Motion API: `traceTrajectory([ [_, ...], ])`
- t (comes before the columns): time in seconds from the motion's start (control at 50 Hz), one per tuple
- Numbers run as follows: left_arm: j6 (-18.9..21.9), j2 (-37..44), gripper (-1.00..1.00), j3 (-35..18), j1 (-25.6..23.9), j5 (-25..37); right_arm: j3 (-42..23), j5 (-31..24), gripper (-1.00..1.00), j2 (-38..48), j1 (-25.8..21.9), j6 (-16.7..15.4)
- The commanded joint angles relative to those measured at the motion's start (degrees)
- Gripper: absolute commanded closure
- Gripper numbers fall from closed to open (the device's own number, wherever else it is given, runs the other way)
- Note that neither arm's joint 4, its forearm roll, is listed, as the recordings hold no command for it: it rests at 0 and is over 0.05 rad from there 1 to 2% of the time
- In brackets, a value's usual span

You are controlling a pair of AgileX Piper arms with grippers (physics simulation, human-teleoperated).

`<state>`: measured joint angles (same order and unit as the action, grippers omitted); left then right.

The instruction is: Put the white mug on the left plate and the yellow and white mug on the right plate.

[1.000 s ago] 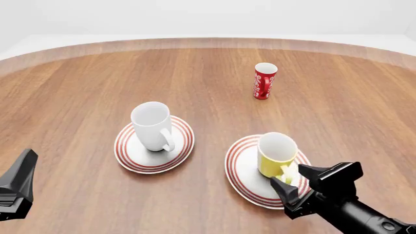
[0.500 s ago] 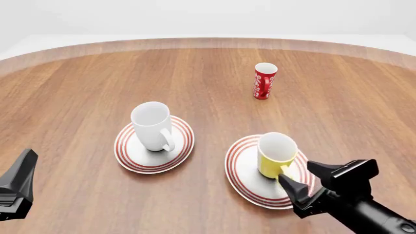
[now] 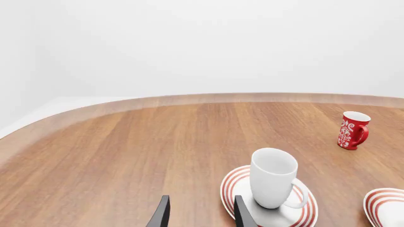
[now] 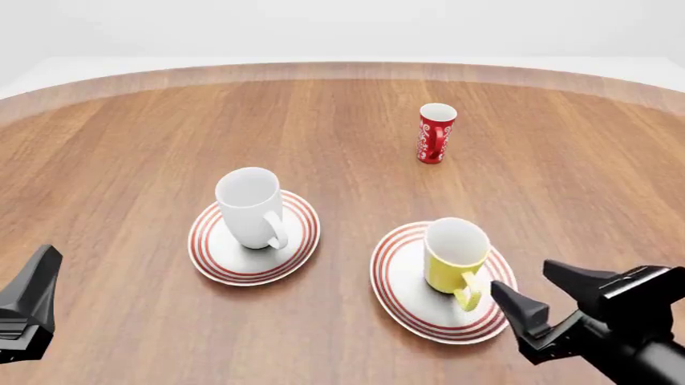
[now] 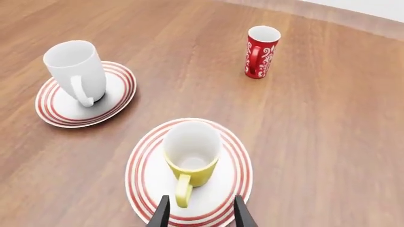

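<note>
On round wood-grain table (image 4: 128,144): both plates (image 4: 204,249) loaded; walls white.

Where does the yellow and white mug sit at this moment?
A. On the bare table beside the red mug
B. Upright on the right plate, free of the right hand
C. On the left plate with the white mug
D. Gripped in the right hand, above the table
B. The yellow and white mug stands upright on the right plate, and the right hand is open beside it without touching it.
</note>
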<state>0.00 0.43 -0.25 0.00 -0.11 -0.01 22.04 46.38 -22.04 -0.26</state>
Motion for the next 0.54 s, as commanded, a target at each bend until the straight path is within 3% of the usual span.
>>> traceTrajectory([
  [0.02,0.0,0.0,-1.0,0.0,0.0,0.0,0.0,-10.9,-1.0,-12.7,2.7,-0.2],
  [0.14,0.0,0.0,-1.0,0.0,0.0,0.0,0.0,-13.2,-1.0,-15.4,3.9,-0.2],
  [0.2,0.0,0.0,-1.0,0.0,0.0,0.0,0.0,-20.3,-1.0,-23.2,5.7,-0.4],
  [0.26,0.0,0.0,-1.0,0.0,0.0,0.0,0.0,-23.9,-1.0,-27.1,6.3,-0.5],
  [0.4,0.0,0.0,-1.0,0.0,0.0,0.0,0.0,-23.9,-1.0,-27.9,8.1,-1.0],
  [0.54,0.0,0.0,-1.0,0.0,0.0,0.0,0.0,-29.0,-1.0,-33.8,9.6,-1.5],
])
